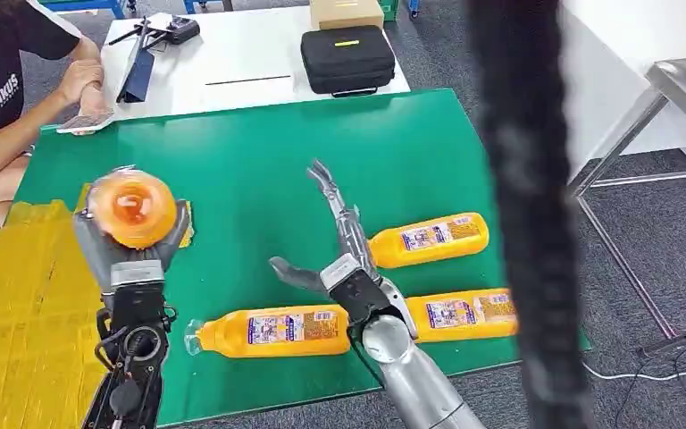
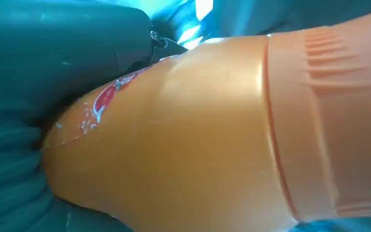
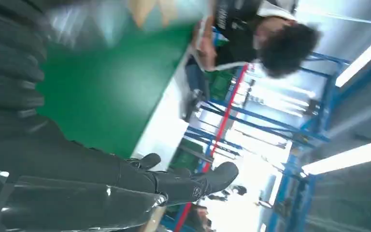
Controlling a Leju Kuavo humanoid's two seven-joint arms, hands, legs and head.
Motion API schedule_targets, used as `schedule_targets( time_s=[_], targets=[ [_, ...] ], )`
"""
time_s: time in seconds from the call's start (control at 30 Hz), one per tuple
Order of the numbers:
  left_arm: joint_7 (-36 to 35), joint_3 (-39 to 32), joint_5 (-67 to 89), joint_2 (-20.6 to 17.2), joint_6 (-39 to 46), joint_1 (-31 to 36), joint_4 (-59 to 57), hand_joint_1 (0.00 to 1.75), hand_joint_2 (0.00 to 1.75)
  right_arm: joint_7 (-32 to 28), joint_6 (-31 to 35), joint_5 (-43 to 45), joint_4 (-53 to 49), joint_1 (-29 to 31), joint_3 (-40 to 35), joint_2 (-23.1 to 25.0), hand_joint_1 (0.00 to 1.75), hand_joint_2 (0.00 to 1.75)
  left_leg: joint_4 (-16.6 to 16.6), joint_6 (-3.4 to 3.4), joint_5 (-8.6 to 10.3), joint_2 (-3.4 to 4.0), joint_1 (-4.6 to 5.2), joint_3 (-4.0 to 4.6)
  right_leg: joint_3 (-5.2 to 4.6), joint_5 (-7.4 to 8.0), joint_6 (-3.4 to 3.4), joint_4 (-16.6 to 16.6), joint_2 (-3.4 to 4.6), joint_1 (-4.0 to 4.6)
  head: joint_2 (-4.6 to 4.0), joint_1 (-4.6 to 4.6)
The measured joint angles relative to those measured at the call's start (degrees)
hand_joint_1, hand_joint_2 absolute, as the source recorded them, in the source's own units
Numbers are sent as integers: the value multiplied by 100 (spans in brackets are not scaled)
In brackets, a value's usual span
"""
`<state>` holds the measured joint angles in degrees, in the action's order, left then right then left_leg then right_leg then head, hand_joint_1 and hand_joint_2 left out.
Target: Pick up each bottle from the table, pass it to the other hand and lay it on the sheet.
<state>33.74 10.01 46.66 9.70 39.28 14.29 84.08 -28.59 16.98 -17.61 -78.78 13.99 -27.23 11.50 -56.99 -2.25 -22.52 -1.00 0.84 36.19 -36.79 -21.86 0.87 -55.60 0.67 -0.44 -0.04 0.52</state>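
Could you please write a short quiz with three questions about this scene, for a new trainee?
1. True or false: the left hand holds an orange bottle.
2. How many orange bottles lie on the green mat? A) one B) three C) five
3. Fill in: the right hand holds nothing and its fingers are ____.

Key:
1. True. The held bottle points its cap toward the head camera.
2. B. One lies near the front edge, one beyond the right hand, one beside the right forearm.
3. Apart. The hand hovers over the mat between the bottles.
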Motion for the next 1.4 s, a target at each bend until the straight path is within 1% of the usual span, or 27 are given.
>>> schedule_targets(
  time_s=[0.03, 0.07, 0.1, 0.13, 0.17, 0.23, 0.27, 0.33, 0.4, 0.47, 0.6, 0.77, 0.87, 0.9, 0.93, 1.07, 1.17, 1.2, 1.33, 1.4],
  targets=[
    [-254, -116, 1114, -2, 28, 21, -13, 175, 175, -15, 18, 42, -164, -59, -7, -33, 0, 175, 0, 0, 0, 0, 0, 0, 0, 0, 0, 0, 0, 0, 0, 2],
    [-729, -262, 2361, -22, 37, 72, -57, 175, 175, -17, 37, 74, -356, -118, -11, -77, 0, 175, 0, 0, 0, 0, 0, 0, 0, 0, 0, 0, 0, 0, 0, 0],
    [-1389, -334, 3453, -150, 39, 164, -178, 175, 175, -7, 41, 74, -564, -171, -15, -124, 0, 175, 0, 0, 0, 1, 0, -1, -2, 0, 0, 0, 0, 0, 0, -4],
    [-2308, -276, 4286, -331, 31, 321, -392, 175, 175, 15, 46, 70, -778, -231, -24, -170, 0, 175, 0, 1, -1, 7, 0, -2, -6, 1, -1, 0, 4, 0, 0, -2],
    [-3123, -167, 4777, -547, -30, 498, -667, 175, 175, 39, 63, 63, -973, -284, -26, -214, 0, 175, 0, 3, -2, 12, 0, -2, -7, 8, -11, 0, 5, 0, 0, 2],
    [-3982, 25, 4646, -926, -323, 870, -1230, 175, 175, 42, 129, 59, -1279, -394, -28, -316, 0, 175, 0, 7, 1, 18, -3, -5, -9, 9, -11, 1, 9, 1, 0, 5],
    [-4269, 159, 4471, -1062, -474, 1053, -1559, 175, 175, 20, 174, 50, -1415, -448, -26, -376, 0, 175, 0, 12, 6, 18, -3, -5, -8, 9, -12, 0, 9, 2, 0, 0],
    [-4281, 300, 4389, -1307, -584, 1364, -2222, 175, 175, -55, 219, 46, -1630, -564, -26, -470, 0, 175, 1, 14, 10, 8, -10, -5, -3, 8, -13, -1, 7, 4, 0, 0],
    [-4200, 311, 4346, -1432, -579, 1509, -2731, 175, 175, -94, 238, 52, -1783, -660, -26, -538, 0, 175, 1, 15, 9, 15, -11, -5, -4, 10, -14, -3, 11, 4, 0, 0],
    [-4189, 337, 4339, -1500, -582, 1622, -3087, 175, 175, -107, 243, 57, -1890, -726, -22, -594, 0, 175, 1, 14, 9, 19, -10, -4, -5, 10, -13, -3, 17, 3, 0, 0],
    [-4239, 280, 4326, -1633, -923, 1851, -3703, 175, 175, -116, 258, 0, -2013, -794, -22, -653, 0, 175, 1, 13, 8, 18, -5, -1, -5, 9, -13, -2, 16, 2, 0, 0],
    [-4178, -344, 4202, -1825, -1048, 2212, -4674, 175, 175, -48, 203, -110, -2087, -837, -22, -677, 0, 175, 2, 14, 8, 21, -7, 1, -7, 9, -14, -3, 16, 2, 0, 0],
    [-4366, -685, 4191, -1919, -1354, 2321, -5031, 175, 175, 15, 105, -164, -2087, -832, -20, -673, 0, 175, 2, 14, 8, 20, -10, 0, -8, 10, -14, -3, 15, 3, 0, 2],
    [-4437, -776, 4206, -1956, -1465, 2366, -5159, 169, 175, 42, 72, -188, -2087, -815, -20, -671, 0, 175, 2, 15, 8, 19, -12, 1, -7, 9, -14, -3, 15, 5, 0, 0],
    [-4511, -881, 4221, -1978, -1572, 2396, -5305, 169, 175, 57, 26, -217, -2085, -794, -20, -666, 0, 175, 2, 15, 9, 18, -12, 1, -8, 9, -14, -3, 15, 4, 0, -2],
    [-4692, -1255, 4230, -2002, -1670, 2386, -5547, 169, 175, 194, -57, -389, -2072, -763, -20, -640, 0, 175, 2, 15, 9, 11, -12, 2, -7, 9, -14, -4, 13, 4, 0, 2],
    [-4720, -1396, 4232, -2002, -1677, 2380, -5643, 169, 175, 219, -63, -418, -2069, -757, -20, -636, 0, 175, 2, 14, 9, 8, -11, 5, -7, 9, -14, -3, 12, 3, 0, -2],
    [-4722, -1429, 4232, -2002, -1677, 2379, -5665, 0, 175, 223, -63, -422, -2067, -757, -20, -636, 0, 175, 2, 14, 9, 8, -10, 5, -7, 9, -14, -3, 12, 3, 0, 0],
    [-4723, -1525, 4239, -2002, -1725, 2382, -5744, 0, 175, 256, -76, -470, -2052, -751, -20, -636, 0, 175, 2, 14, 9, 9, -7, 5, -8, 9, -14, -2, 13, 2, 0, -2],
    [-4546, -1617, 4125, -1996, -1808, 2388, -5766, 0, 175, 304, -107, -559, -2034, -745, -20, -636, 0, 175, 2, 14, 9, 9, -7, 5, -7, 9, -14, -2, 13, 2, 0, -2]
  ],
)
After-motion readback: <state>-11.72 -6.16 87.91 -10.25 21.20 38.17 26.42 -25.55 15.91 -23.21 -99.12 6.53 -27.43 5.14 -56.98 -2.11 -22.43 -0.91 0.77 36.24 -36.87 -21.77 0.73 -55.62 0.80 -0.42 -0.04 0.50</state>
